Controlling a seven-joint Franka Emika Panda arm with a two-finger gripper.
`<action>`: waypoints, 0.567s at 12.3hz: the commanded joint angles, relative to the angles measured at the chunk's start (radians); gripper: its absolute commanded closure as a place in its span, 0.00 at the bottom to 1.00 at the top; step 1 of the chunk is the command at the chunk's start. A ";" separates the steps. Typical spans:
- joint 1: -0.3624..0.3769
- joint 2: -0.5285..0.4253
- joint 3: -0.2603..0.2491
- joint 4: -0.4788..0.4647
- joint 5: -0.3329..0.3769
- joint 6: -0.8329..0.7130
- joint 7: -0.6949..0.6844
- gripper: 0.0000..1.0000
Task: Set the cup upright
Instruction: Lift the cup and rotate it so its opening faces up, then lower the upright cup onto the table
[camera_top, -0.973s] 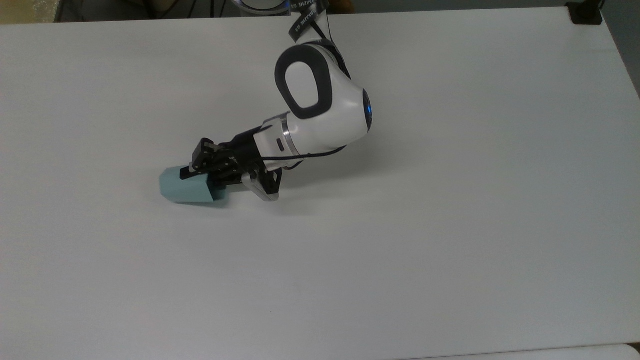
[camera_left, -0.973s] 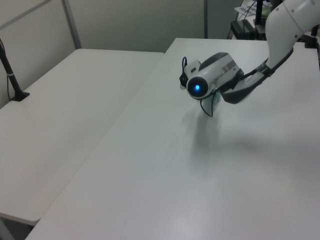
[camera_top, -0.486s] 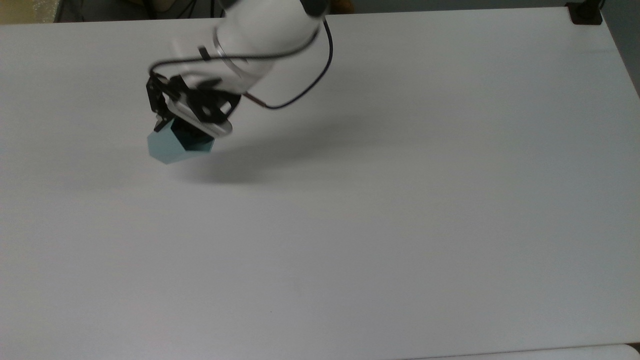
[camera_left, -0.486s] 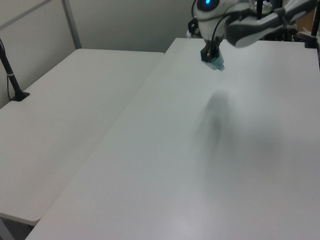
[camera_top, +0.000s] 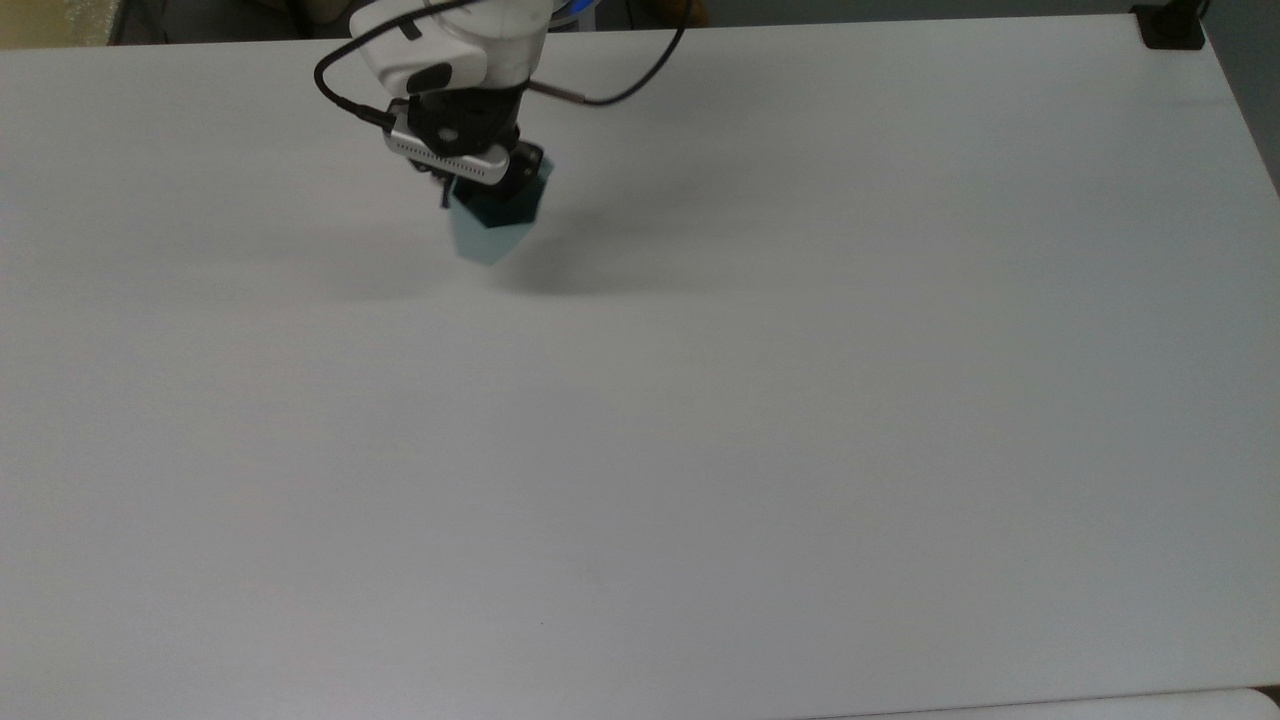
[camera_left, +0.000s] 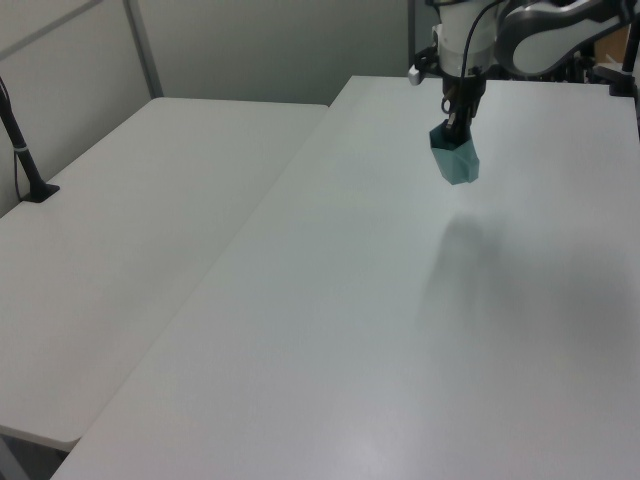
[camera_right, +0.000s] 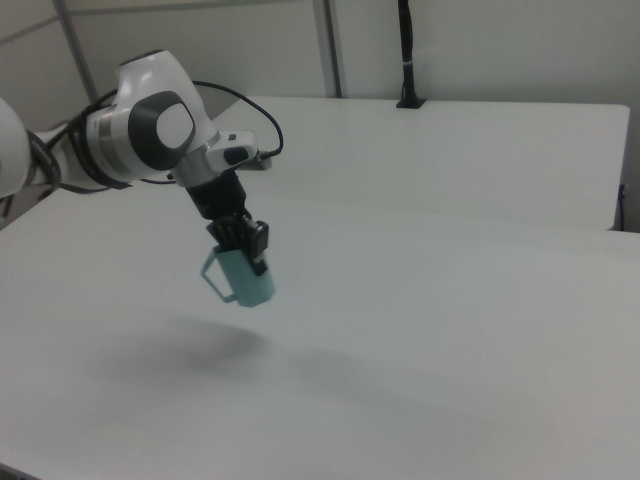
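In the top view, one cup (camera_top: 488, 232) and one pincer (camera_top: 497, 190) are being shown over one white counter (camera_top: 800, 420). The cup is being held clamped at its rim by the pincer, near the counter's far edge and toward the top view's left. Its dark interior is being exposed just below the pincer, and the pale teal outer wall is being seen tapering downward in the frame. A black cable (camera_top: 610, 90) is being looped from the arm (camera_top: 455, 50) above the cup, and a soft shadow is being cast on the counter just to the right of the cup in the top view.

In the left view, the same cup (camera_left: 456, 160) is being seen hanging clear of the counter (camera_left: 380, 330), gripped from above by the pincer (camera_left: 455, 128), with its shadow lying well apart below it. Its angular facets are being shown here, narrowing toward the base. A second white counter (camera_left: 130, 230) is being shown beside the first.

In the right view, the cup (camera_right: 244, 279) is being carried tilted above the counter (camera_right: 420, 360), rim uppermost under the pincer (camera_right: 247, 251). The small angular handle, projecting toward the right view's left, is being revealed here. The arm's white and grey joint (camera_right: 150, 125) is being seen above the cup.
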 joint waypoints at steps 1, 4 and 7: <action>0.000 -0.103 -0.039 -0.113 0.177 0.042 -0.107 1.00; -0.005 -0.096 -0.051 -0.203 0.261 0.233 -0.089 1.00; 0.003 -0.092 -0.096 -0.277 0.335 0.383 -0.092 1.00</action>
